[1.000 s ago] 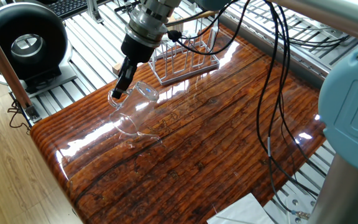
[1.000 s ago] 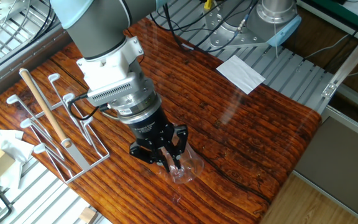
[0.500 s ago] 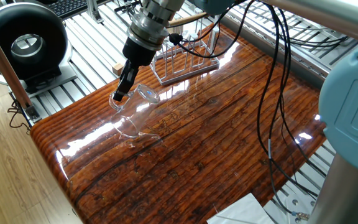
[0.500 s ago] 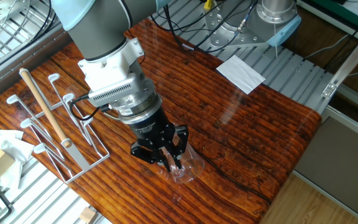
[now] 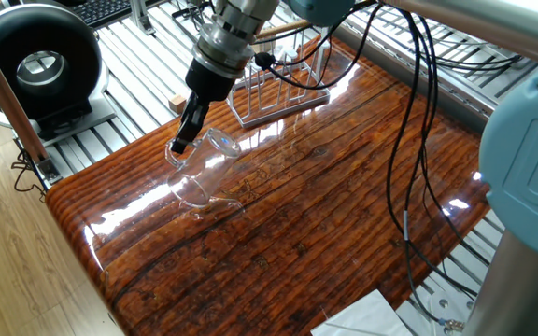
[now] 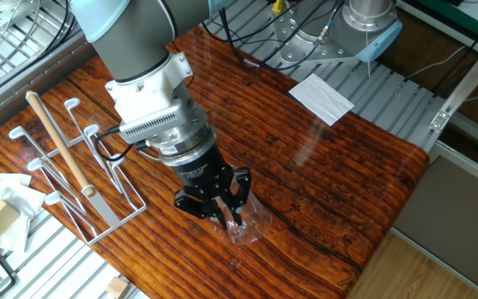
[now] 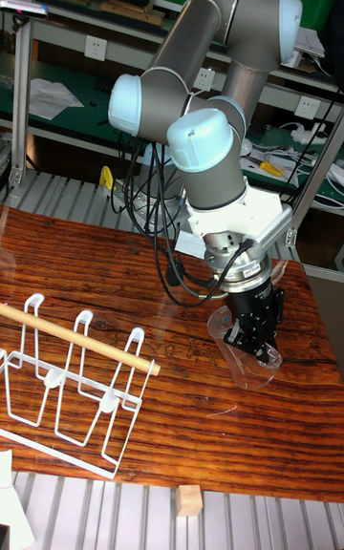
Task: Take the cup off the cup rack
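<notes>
While the cup (image 5: pixel 199 173) hangs tilted above the table (image 5: pixel 325 205) well clear of the cup rack (image 5: pixel 283 89), the claw (image 5: pixel 183 142) grips its handle, both fingers outside the cup. In the tall fixed view, the cup (image 7: pixel 244 359) sits at about three o'clock from the rack

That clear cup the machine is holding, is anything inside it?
Nothing; the gripper's fingers are outside, on the handle. Through the glass shows the wooden table; no contents visible.
</notes>
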{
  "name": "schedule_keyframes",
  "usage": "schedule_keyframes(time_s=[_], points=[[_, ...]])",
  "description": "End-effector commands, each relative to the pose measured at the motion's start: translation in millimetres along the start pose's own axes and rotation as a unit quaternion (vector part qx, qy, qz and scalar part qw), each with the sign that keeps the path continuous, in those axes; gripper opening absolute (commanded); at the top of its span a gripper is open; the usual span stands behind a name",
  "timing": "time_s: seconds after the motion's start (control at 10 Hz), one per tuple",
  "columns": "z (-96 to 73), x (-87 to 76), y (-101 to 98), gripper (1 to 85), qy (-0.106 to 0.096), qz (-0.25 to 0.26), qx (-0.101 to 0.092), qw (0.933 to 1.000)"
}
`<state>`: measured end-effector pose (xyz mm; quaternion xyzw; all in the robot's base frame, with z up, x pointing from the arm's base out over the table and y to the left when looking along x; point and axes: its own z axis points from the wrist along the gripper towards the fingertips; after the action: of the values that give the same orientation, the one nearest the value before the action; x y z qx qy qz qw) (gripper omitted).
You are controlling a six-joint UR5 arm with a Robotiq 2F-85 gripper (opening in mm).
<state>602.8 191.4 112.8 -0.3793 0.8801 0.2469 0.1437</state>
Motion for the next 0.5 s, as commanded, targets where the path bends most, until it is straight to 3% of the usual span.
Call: schedule_keyframes(time_s=[0.0,0.4], points=[[1.1,-1.0,-4.0,29.0,-0.005,-0.004,0.005,1.0000],[-0.7,1.4,-8.5,34.0,0.002,-0.013,0.013,0.9998]])
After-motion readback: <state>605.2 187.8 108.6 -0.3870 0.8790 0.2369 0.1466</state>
